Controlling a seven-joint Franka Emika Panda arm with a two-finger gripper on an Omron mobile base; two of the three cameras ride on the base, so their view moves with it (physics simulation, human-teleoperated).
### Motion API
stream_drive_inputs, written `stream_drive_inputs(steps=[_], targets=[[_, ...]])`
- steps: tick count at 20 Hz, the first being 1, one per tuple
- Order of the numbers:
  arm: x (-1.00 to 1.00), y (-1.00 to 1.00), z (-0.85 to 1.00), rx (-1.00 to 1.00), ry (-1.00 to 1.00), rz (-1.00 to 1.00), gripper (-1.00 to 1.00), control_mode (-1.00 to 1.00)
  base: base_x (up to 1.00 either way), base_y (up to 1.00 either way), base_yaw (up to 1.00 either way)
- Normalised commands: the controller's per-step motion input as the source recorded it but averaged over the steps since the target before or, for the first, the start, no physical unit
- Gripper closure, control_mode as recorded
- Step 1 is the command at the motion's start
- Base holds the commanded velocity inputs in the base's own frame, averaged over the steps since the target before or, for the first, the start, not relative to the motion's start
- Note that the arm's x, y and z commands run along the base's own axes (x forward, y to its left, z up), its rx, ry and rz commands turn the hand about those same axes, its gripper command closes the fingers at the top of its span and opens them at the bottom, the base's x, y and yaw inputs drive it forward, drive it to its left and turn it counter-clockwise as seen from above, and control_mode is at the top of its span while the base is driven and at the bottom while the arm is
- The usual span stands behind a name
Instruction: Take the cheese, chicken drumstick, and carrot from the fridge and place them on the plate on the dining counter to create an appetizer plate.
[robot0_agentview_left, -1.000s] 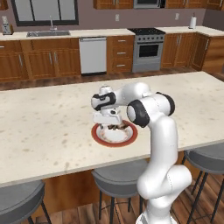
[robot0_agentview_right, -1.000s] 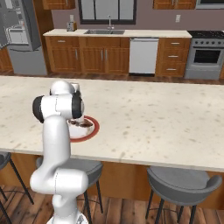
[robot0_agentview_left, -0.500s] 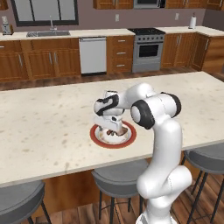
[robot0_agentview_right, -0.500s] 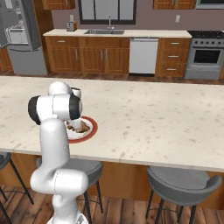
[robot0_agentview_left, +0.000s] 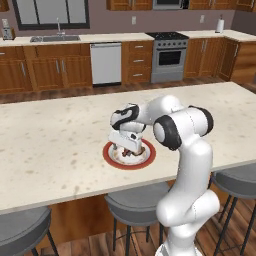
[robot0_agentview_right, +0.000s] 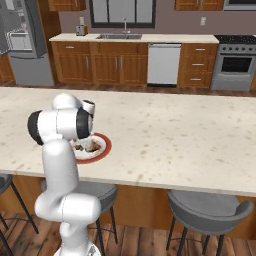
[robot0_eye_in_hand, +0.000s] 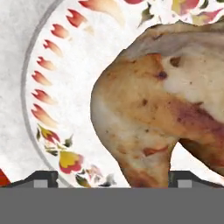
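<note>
Kitchen w/ brown wood cabinets, stove and dishwasher along the back wall; in front, the long beige speckled bench (robot0_agentview_left: 60, 145) (dining counter) w/ stools beneath. On it, near the front edge, the plate (robot0_agentview_left: 111, 156) is seen, red-rimmed, and the hand (robot0_agentview_left: 126, 148) is held low directly over it, pointing down. The hand's jaws are spread wide, gripping nothing: in the hand view the two dark tips stand at far left and far right w/ the chicken drumstick (robot0_eye_in_hand: 166, 109) lying between and below them, resting on the plate's patterned white face (robot0_eye_in_hand: 65, 105). So the drumstick is on the plate, apparently released; whether the tips touch it can't be told. Handling, as a judgement: the drumstick is prob. light, firm but lumpy and uneven, w/ a glazed skin that may slide, so a grip across the thick meaty middle would be favoured over the tapered end, if it had to be re-taken at all. Views compared: the hand view gives skin texture and the plate's inner floral band, but no sense of position on the bench. The left base view shows the hand's height over the plate and brown food under it. The right base view shows the fridge (robot0_agentview_right: 22, 45) at far left, well apart from the bench, while the arm's elbow hides much of the plate there. Cheese and carrot can't be made out on the plate for certain; food there is too small and partly hidden.
</note>
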Motion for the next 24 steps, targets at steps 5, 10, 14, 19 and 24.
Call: stream_drive_inputs(steps=[5, 10, 14, 19, 24], targets=[[-0.84, 0.28, 0.89, -0.09, 0.02, -0.13, -1.00, -1.00, 0.00, 0.00, 0.00], [-0.17, 0.22, 1.00, -0.19, 0.05, -0.17, -1.00, -1.00, 0.00, 0.00, 0.00], [-0.76, 0.00, 1.00, -0.16, 0.03, -0.17, -1.00, -1.00, 0.00, 0.00, 0.00], [-0.96, -0.35, 1.00, -0.06, -0.07, -0.04, -1.00, -1.00, 0.00, 0.00, 0.00], [-0.71, -0.79, 0.93, -0.09, -0.11, 0.01, -1.00, -1.00, 0.00, 0.00, 0.00]])
